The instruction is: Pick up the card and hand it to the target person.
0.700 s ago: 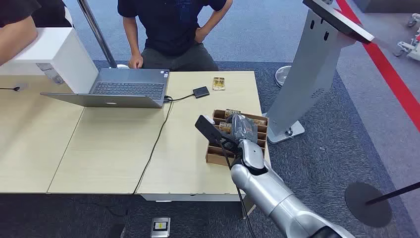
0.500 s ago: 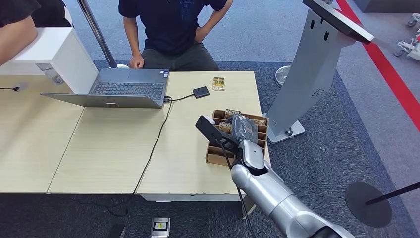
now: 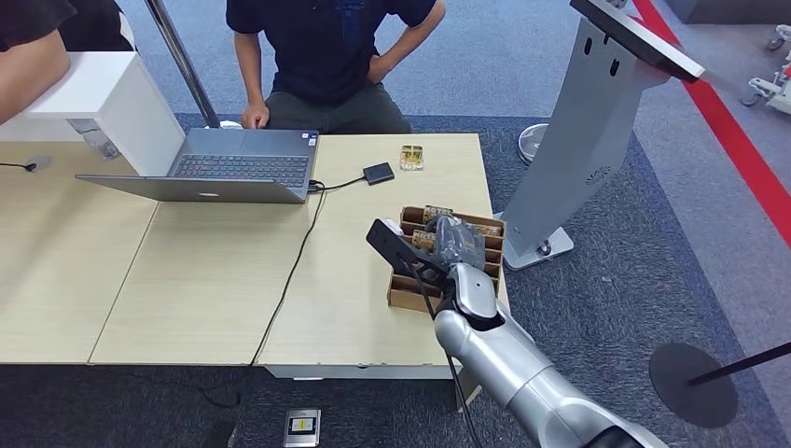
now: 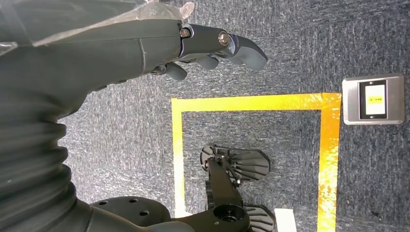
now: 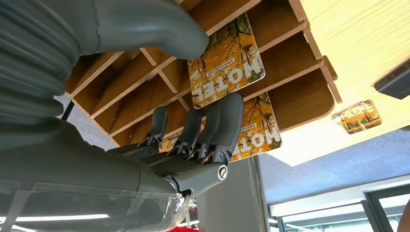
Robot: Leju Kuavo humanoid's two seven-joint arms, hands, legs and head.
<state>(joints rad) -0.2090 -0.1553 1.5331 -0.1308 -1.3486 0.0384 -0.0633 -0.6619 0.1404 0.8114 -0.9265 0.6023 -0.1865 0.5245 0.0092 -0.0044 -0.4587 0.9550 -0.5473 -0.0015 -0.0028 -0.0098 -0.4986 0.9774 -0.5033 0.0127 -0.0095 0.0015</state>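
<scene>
Orange and yellow autumn trees cover the face of the card (image 5: 226, 62), a rounded-corner rectangle with the word HOTEL printed in white across one end; it stands in a slot of the brown wooden card holder (image 5: 290, 58), leaning against a divider. A second card (image 5: 256, 128) of the same print sits in the neighbouring slot, partly hidden behind the fingers (image 5: 223, 123). In the head view the card holder (image 3: 403, 295) rests near the right-hand end of the pale wood table (image 3: 187, 280), and the right hand (image 3: 453, 241) hovers directly over it, the silver arm rising from below. Seen from the right wrist, the right hand (image 5: 193, 140) has its dark fingers extended side by side and its thick grey thumb (image 5: 159, 26) apart from them, the card lying in the gap between; nothing is gripped, and I cannot tell whether a fingertip touches either card. The left hand (image 4: 203, 46) hangs over grey carpet with yellow floor tape (image 4: 251, 102), fingers loosely bent and holding nothing. Farther along the table a third card (image 3: 411, 156) lies flat beside a small black device (image 3: 378, 173) cabled to an open laptop (image 3: 233, 166), where a person in a dark shirt (image 3: 331, 47) sits.
</scene>
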